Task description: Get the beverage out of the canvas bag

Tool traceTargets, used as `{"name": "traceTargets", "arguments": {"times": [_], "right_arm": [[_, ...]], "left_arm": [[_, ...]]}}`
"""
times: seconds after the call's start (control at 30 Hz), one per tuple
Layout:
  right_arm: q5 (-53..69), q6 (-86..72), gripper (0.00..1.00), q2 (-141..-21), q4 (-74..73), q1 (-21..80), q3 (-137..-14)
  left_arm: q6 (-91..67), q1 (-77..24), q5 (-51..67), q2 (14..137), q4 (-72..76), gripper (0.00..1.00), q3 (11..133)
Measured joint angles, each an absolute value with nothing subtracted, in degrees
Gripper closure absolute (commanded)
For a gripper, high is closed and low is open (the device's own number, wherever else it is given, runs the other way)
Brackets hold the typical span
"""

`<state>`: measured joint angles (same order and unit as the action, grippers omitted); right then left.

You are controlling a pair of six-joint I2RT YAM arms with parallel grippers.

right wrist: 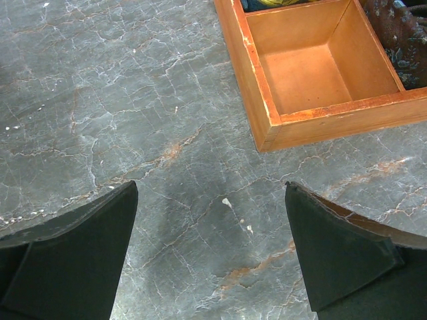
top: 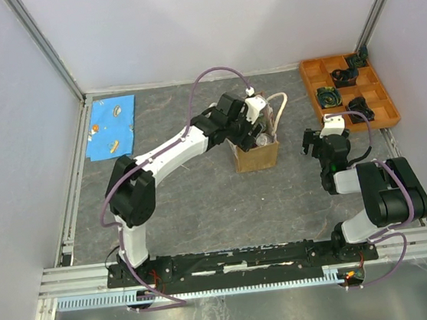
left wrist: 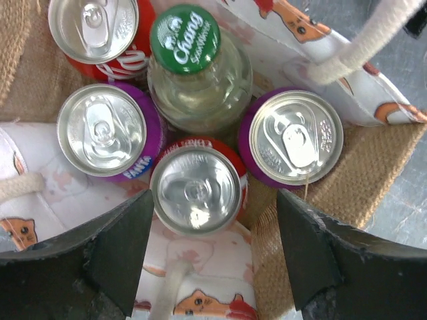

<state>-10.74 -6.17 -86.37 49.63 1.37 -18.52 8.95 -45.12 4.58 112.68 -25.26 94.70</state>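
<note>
The tan canvas bag [top: 256, 156] stands upright mid-table with cream rope handles [left wrist: 363, 47]. It holds several beverages. These are a glass bottle with a green cap [left wrist: 185, 39], a purple Fanta can [left wrist: 101, 130], another purple can [left wrist: 295, 137], and two red cans [left wrist: 195, 190] [left wrist: 93, 27]. My left gripper [left wrist: 213, 207] hangs over the bag's mouth, open. Its black fingers [left wrist: 123, 247] flank the nearer red can without touching it. My right gripper [right wrist: 212, 200] is open over bare table, holding nothing.
An orange wooden compartment tray [top: 383, 102] with dark objects sits at the back right, its near corner [right wrist: 267, 127] just ahead of the right gripper. A blue printed cloth [top: 111, 125] lies at the back left. White walls and metal rails enclose the table.
</note>
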Motion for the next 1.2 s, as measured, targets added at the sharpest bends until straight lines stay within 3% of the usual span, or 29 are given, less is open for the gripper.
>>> {"name": "traceTargets", "arguments": {"times": [0.17,0.73,1.2], "right_arm": [[-10.7,-6.2,0.01,-86.4,49.6,1.4,-18.5],[-10.7,-6.2,0.01,-86.4,49.6,1.4,-18.5],[-10.7,-6.2,0.01,-86.4,49.6,1.4,-18.5]], "left_arm": [[9.4,-45.3,4.6,109.3,-23.0,0.13,90.4],[9.4,-45.5,-0.2,111.5,-23.7,0.10,92.4],[9.3,-44.7,0.6,116.2,-23.1,0.27,95.5]]}}
